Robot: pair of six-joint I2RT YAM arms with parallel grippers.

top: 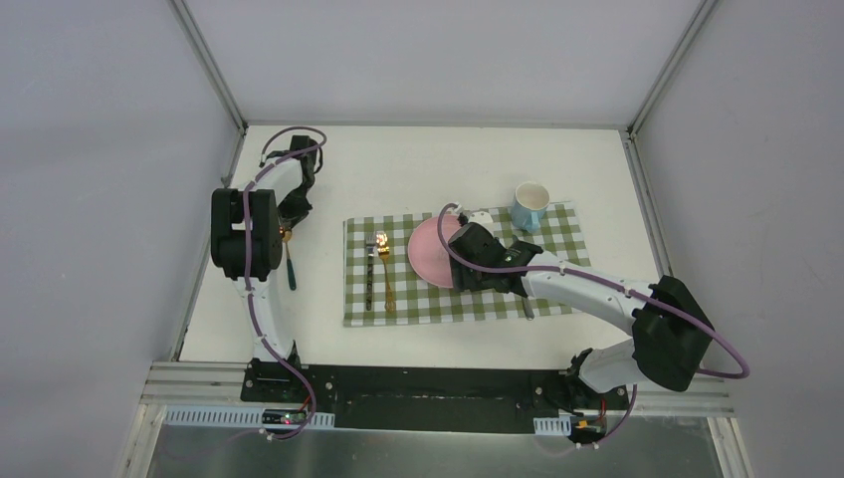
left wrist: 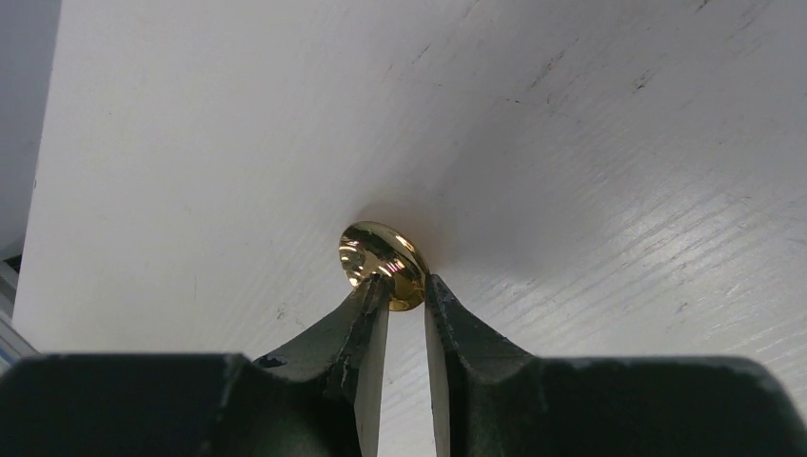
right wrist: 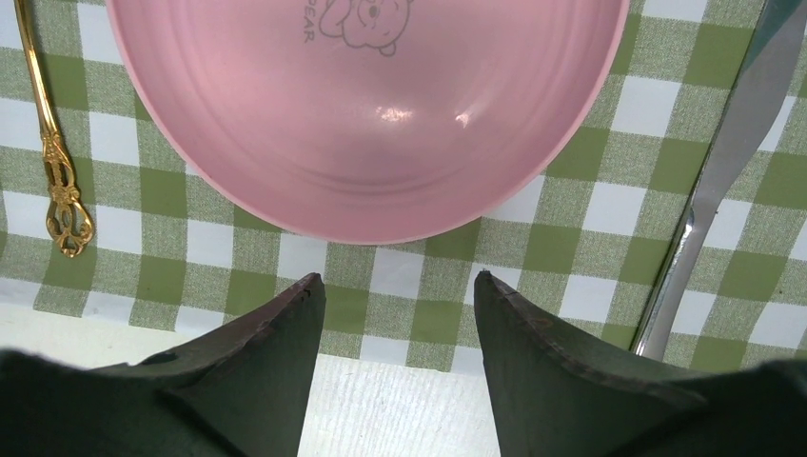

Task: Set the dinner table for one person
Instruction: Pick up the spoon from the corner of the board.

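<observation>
**Spoon [left wrist: 381, 262] nipped at the neck, out on bare tabletop**

The dinner table [top: 438, 169] lies under everything. It is a broad white matte top running from rail to rail, with a green-checked cloth [top: 557, 295] laid across its middle. It is stiff, flat and fixed, so nothing on it offers a handhold. It serves only as the surface on which things are set. Its scuffed, faintly shiny face suggests hard cutlery will skate on it, and a thin handle lying flat leaves little room to get under.

The left gripper [left wrist: 407, 288] is down on the bare top just left of the cloth. Its jaws are drawn in to a narrow slit, fingertips against the spoon on either side where the gold bowl meets the handle. The bowl sits at the table surface, and whether it has lifted clear cannot be told. In the top view the dark handle runs toward the near edge. The spoon looks light, rigid and polished, so probably slippery. Held this far from its middle it may swivel, and a pinch further down the handle would likely carry it steadier.

The right gripper [right wrist: 398, 286] hangs over the cloth's near edge, just short of the pink plate [right wrist: 362, 143]. Its jaws are spread wide and hold nothing. A knife [right wrist: 723, 181] lies to its right.
</observation>
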